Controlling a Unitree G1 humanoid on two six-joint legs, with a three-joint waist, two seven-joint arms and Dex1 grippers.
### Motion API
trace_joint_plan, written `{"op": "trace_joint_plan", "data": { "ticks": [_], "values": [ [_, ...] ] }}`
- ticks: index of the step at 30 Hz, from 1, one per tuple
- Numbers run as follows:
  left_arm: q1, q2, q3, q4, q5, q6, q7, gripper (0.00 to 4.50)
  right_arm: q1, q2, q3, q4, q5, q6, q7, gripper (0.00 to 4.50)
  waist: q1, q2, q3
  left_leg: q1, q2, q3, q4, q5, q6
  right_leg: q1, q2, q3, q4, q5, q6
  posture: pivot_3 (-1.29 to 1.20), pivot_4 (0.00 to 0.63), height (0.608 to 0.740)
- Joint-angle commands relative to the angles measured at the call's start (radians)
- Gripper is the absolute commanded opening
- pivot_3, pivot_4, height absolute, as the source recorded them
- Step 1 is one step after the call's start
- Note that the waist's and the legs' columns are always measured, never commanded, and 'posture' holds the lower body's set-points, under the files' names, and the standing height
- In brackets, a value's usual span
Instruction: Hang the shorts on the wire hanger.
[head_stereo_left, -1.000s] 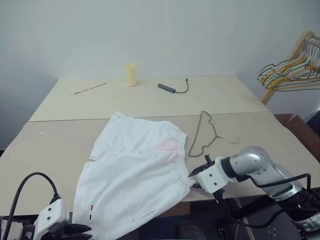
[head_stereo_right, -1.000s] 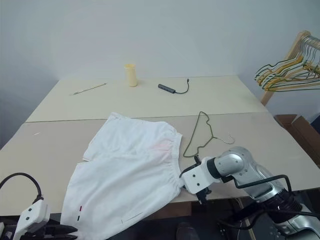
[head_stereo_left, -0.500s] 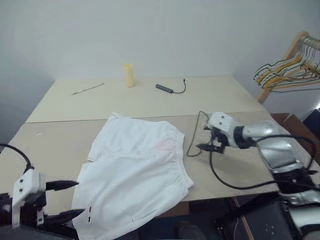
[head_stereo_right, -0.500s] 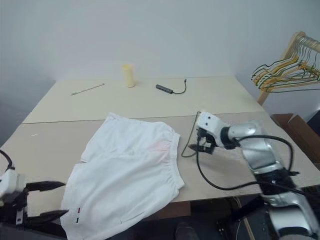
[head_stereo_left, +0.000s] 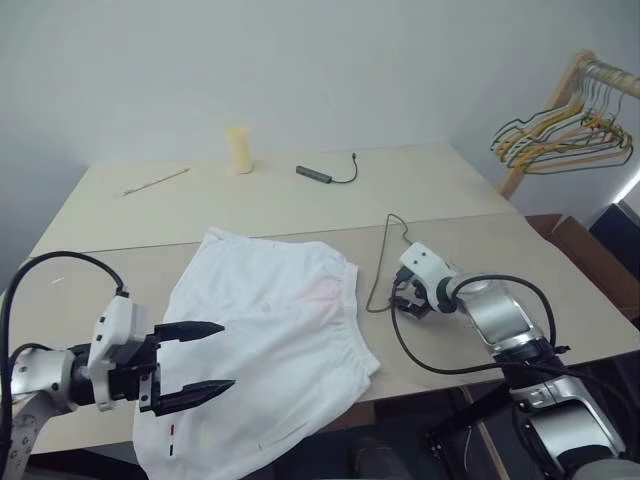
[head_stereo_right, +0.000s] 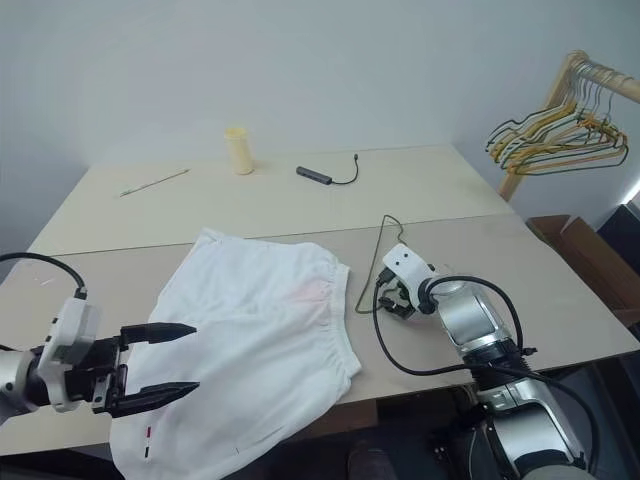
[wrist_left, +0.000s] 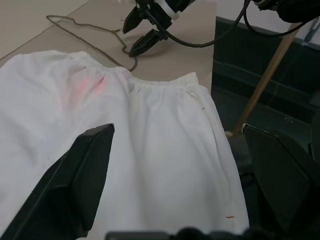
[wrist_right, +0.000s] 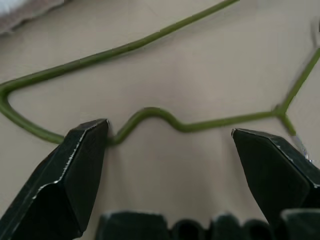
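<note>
The white shorts lie flat on the near half of the table, with a faint pink smudge near the waistband. The wire hanger lies just to their right, a thin olive wire on the table top. My right gripper hovers low over the hanger's near end, open, with the wire's bent section between its fingers. My left gripper is open above the shorts' near left leg and points right. The left wrist view looks across the shorts towards the right gripper.
On the far half of the table stand a yellow cup, a black cable with a dark adapter and a thin stick. A wooden rack with coloured hangers and a cardboard box stand at the right.
Both grippers have opened. The left one rose from below the table's edge to above the shorts. The right one went from the shorts' near corner to the hanger. The view swung right.
</note>
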Motion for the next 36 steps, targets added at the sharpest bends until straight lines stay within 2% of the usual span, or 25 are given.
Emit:
{"op": "trace_joint_plan", "data": {
  "ticks": [1,5,8,10,13,19,25,34,36],
  "values": [
    [-0.027,0.016,-0.022,0.010,0.021,-0.018,0.001,4.47,0.021,-0.061,-0.006,0.000,-0.039,0.007,-0.009,4.50,-0.002,0.000,0.000,0.000,0.000,0.000,0.000,0.000,0.000,0.000,0.000,0.000,0.000,0.000,0.000,-0.12,0.000,0.740],
    [-0.048,0.022,-0.045,0.027,0.043,-0.032,-0.007,4.47,0.046,-0.151,-0.048,-0.041,-0.031,0.015,0.018,4.50,-0.001,0.000,0.000,0.000,-0.001,-0.001,0.001,0.000,0.000,0.000,0.000,0.000,0.000,-0.002,0.003,-0.13,0.000,0.740],
    [-0.071,0.021,-0.061,0.043,0.047,-0.039,-0.010,4.47,0.039,-0.170,-0.147,-0.096,0.065,0.064,0.072,4.50,-0.005,0.001,0.000,-0.001,-0.001,0.000,0.001,0.000,0.000,0.000,0.000,0.000,-0.001,-0.001,0.003,-0.14,0.000,0.740],
    [-0.086,0.018,-0.072,0.047,0.048,-0.042,-0.005,4.47,0.011,-0.138,-0.205,-0.117,0.126,0.117,0.082,4.50,-0.016,0.001,0.001,-0.001,0.000,0.000,0.000,0.000,0.000,-0.001,0.000,0.001,-0.001,-0.001,0.002,-0.14,0.000,0.740],
    [-0.117,0.007,-0.089,0.047,0.038,-0.036,0.010,4.47,-0.050,-0.034,-0.299,-0.085,0.209,0.216,0.040,4.50,-0.044,0.001,0.001,0.000,0.002,-0.001,0.000,0.000,0.000,0.000,0.004,0.003,0.000,-0.001,0.003,-0.14,0.000,0.740],
    [-0.177,-0.038,-0.106,0.024,-0.065,0.006,0.034,4.47,-0.118,0.147,-0.362,0.048,0.226,0.252,-0.124,4.50,-0.061,0.001,0.001,-0.001,0.004,-0.004,0.000,0.000,0.000,-0.001,0.006,0.003,0.000,0.002,-0.001,-0.15,0.000,0.740],
    [-0.208,-0.062,-0.157,0.024,-0.056,-0.003,0.051,4.47,-0.154,0.275,-0.366,0.181,0.209,0.193,-0.259,4.50,-0.071,0.004,0.002,-0.002,0.003,-0.009,0.000,0.000,0.000,-0.002,0.006,0.004,0.000,0.002,-0.001,-0.15,0.000,0.740],
    [-0.214,-0.068,-0.192,0.041,-0.028,-0.030,0.052,4.47,-0.112,0.324,-0.291,0.252,0.181,0.185,-0.322,4.50,-0.088,0.004,0.002,-0.001,0.004,-0.011,0.000,0.000,0.000,-0.001,0.006,0.003,0.000,0.002,-0.001,-0.14,0.000,0.740],
    [-0.213,-0.070,-0.197,0.041,-0.016,-0.037,0.053,4.50,-0.105,0.327,-0.264,0.260,0.166,0.196,-0.333,4.12,-0.089,0.003,0.001,0.000,0.004,-0.011,0.000,0.000,0.000,0.000,0.006,0.003,0.000,0.002,-0.001,-0.14,0.000,0.740]
  ]
}}
